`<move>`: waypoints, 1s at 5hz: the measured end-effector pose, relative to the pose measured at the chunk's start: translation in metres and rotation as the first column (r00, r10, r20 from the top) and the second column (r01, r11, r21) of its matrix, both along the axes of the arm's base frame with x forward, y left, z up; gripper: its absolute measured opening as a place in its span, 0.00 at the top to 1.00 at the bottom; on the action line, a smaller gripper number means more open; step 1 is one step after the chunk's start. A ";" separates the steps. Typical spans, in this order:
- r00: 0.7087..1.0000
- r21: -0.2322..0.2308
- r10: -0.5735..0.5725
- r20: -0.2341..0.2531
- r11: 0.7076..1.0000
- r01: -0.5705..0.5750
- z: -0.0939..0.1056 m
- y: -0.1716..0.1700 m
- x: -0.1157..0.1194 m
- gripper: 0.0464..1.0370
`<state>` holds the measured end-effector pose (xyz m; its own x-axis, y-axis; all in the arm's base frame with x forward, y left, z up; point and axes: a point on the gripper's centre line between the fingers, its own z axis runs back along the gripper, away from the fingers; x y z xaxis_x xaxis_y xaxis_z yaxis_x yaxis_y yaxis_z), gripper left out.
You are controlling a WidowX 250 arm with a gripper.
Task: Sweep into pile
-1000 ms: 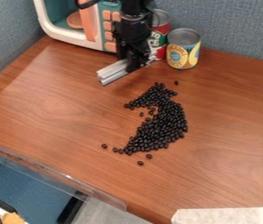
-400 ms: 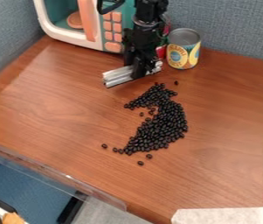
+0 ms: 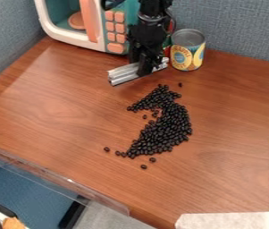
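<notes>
Where tool covers silver bar, red can mostly hidden

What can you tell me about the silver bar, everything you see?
The bar is straight and silver-grey, metallic in look, with lengthwise ridges and grooves. The black end effector grips it partway along, hiding that stretch; the longer visible part sticks out toward the view's left, the shorter toward the yellow can. It lies slantwise in view, its left end lower, on the far side of the beans and apart from them. Whether it touches the table is unclear.
</notes>
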<state>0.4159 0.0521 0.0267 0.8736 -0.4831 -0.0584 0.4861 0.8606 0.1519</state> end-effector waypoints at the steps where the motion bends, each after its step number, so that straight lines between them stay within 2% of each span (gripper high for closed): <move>1: 0.999 -0.011 0.033 -0.023 0.999 -0.034 -0.002 0.006 0.002 0.68; 2: 0.991 -0.037 0.134 -0.019 0.990 -0.135 -0.002 0.012 0.011 0.68; 3: 0.965 -0.116 0.260 -0.040 0.958 -0.263 0.003 0.032 0.018 0.68; 4: 0.953 -0.131 0.302 0.000 0.945 -0.299 -0.027 0.066 -0.006 0.68; 5: 0.952 -0.118 0.292 0.097 0.953 -0.280 -0.033 0.101 -0.043 0.68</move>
